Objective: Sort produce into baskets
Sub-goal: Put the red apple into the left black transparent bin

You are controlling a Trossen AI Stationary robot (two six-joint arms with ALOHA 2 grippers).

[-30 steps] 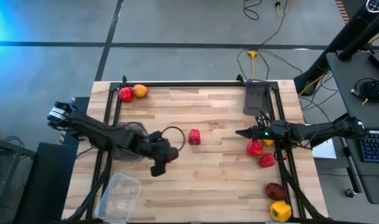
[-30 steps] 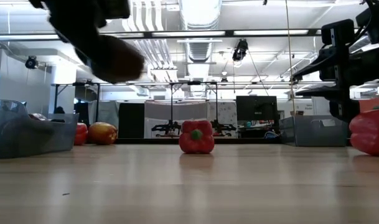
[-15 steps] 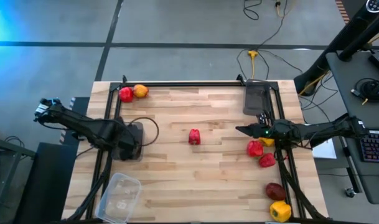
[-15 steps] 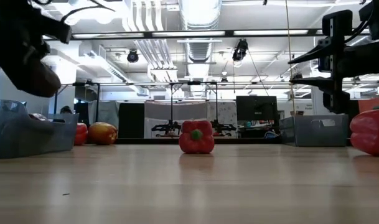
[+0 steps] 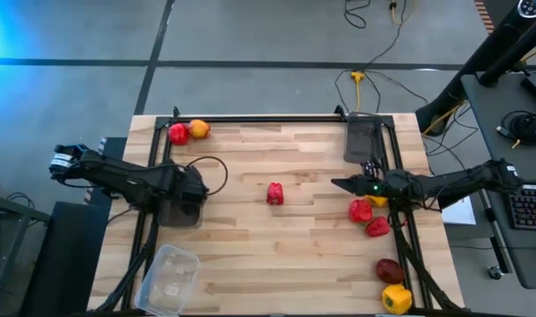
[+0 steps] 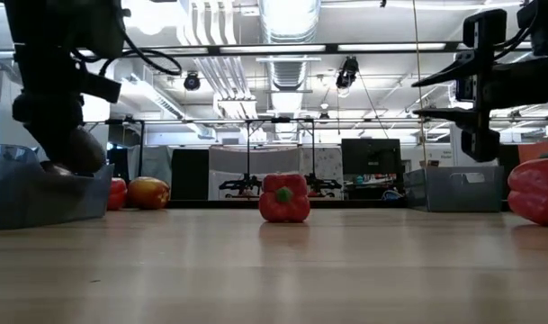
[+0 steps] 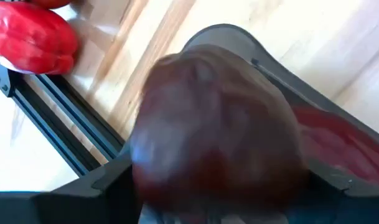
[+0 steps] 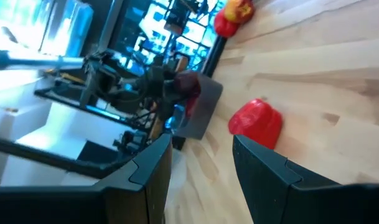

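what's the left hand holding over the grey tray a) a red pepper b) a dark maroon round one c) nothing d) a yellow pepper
b: the left wrist view shows a dark maroon round fruit between the left hand's fingers, right above the grey tray.

Light fell evenly from ceiling strip lamps (image 6: 282,47) that glared white in the low view, where the wooden table (image 6: 274,270) lay soft in the foreground. A maroon fruit (image 7: 217,127) filled the left wrist view, badly blurred. Blue glare tinted the high view's corner.
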